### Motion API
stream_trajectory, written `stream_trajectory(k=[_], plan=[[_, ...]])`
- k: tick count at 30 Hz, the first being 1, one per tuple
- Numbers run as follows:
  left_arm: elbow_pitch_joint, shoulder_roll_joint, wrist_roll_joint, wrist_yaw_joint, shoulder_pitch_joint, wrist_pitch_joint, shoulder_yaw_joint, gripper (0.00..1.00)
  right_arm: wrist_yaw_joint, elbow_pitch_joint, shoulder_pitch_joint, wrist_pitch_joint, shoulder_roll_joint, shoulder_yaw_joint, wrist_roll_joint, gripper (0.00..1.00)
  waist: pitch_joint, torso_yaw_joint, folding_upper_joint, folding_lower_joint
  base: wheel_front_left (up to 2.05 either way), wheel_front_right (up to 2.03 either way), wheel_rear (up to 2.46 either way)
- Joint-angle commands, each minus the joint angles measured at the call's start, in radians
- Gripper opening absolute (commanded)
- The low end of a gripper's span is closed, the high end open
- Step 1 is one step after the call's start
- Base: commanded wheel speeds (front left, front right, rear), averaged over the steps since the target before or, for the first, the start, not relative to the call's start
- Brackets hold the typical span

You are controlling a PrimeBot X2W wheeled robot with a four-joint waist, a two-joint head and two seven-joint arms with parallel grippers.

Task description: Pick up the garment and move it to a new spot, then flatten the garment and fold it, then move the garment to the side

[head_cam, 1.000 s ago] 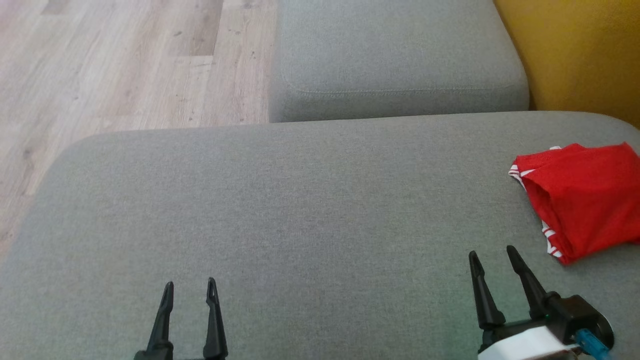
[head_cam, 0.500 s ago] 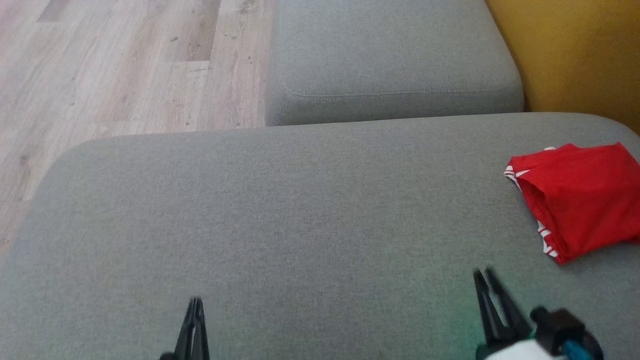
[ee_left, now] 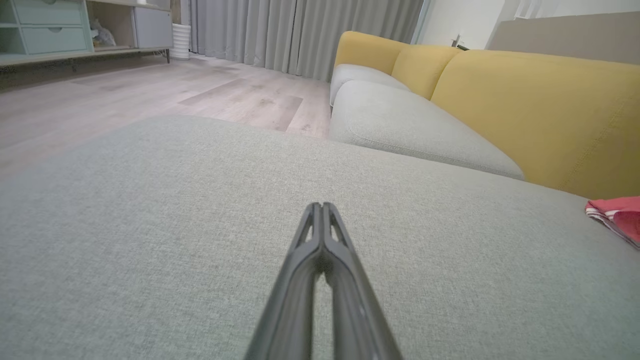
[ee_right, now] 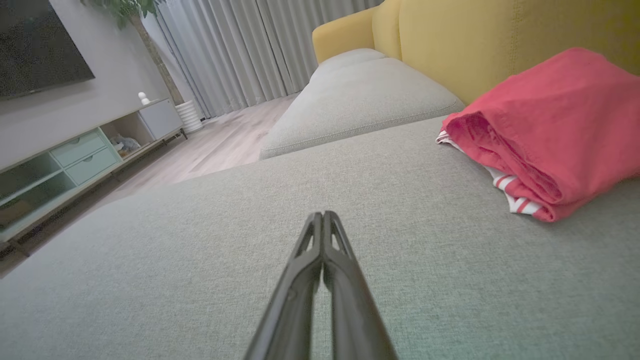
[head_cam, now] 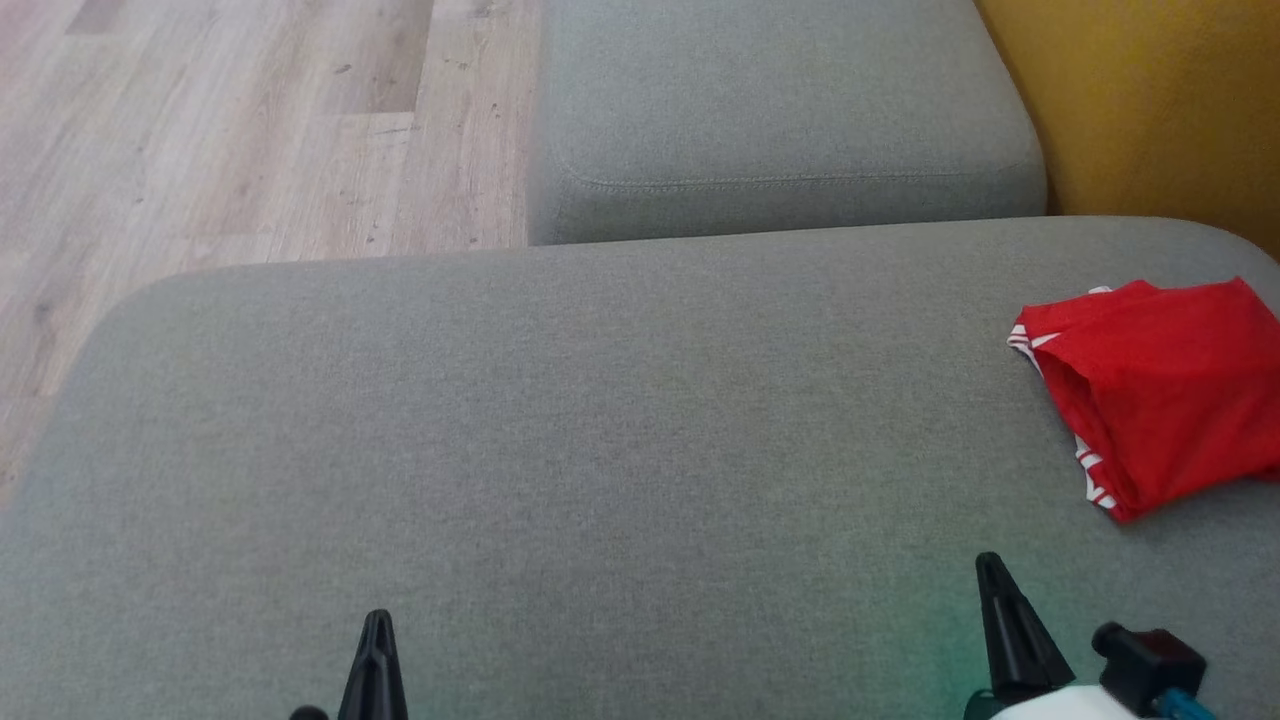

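Lying at the right edge of the grey seat cushion (head_cam: 600,420), toward its far right corner, there's the red garment (head_cam: 1160,380), and it's a compact bundle, layers stacked, not spread flat. Its white striped trim (head_cam: 1090,470) peeks out along the side that faces the cushion's middle. That side runs roughly from the near edge toward the far edge, slanting a little, and I read it as the bundle's long axis. Just behind it rises the yellow backrest (head_cam: 1150,100).

Out from there, the right gripper (head_cam: 990,565) sits at the near edge of the cushion, fingers pressed together, nothing between them. From its own wrist view the garment (ee_right: 545,130) lies ahead and off to the right, near but clearly apart, with bare cushion between.

Now the left gripper (head_cam: 377,620), also at the near edge, also clenched and empty, well apart from the cloth. In its wrist view the garment (ee_left: 617,217) is just a sliver at the far right.

So the right arm is plainly the nearer one. Any reach, I'd judge, goes forward and rightward toward that striped side, and those jaws have to part first.
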Motion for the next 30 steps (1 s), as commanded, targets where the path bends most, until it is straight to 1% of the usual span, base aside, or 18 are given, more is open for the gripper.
stream_trajectory(k=[1,13,14,30], plan=[[-0.026,0.006,-0.028,-0.008,-0.046,0.004,0.020,0.00,0.000,-0.032,-0.056,0.004,-0.009,-0.004,0.031,0.00,0.001,0.000,-0.0001,0.0000,0.00,0.00,0.00],[-0.010,0.013,-0.187,-0.039,-0.082,0.033,0.045,0.00,0.000,-0.033,-0.082,0.036,-0.014,-0.020,0.193,0.00,0.012,-0.004,-0.0001,0.0000,0.00,0.00,0.00],[-0.010,0.013,-0.187,-0.039,-0.082,0.033,0.045,0.00,0.000,-0.033,-0.082,0.036,-0.014,-0.020,0.193,0.00,0.012,-0.004,-0.0001,0.0000,0.00,0.00,0.00],[0.001,0.019,-0.379,-0.076,-0.124,0.072,0.080,0.00,0.000,-0.034,-0.114,0.077,-0.019,-0.041,0.389,0.00,0.026,-0.008,-0.0001,0.0000,0.00,0.00,0.00]])
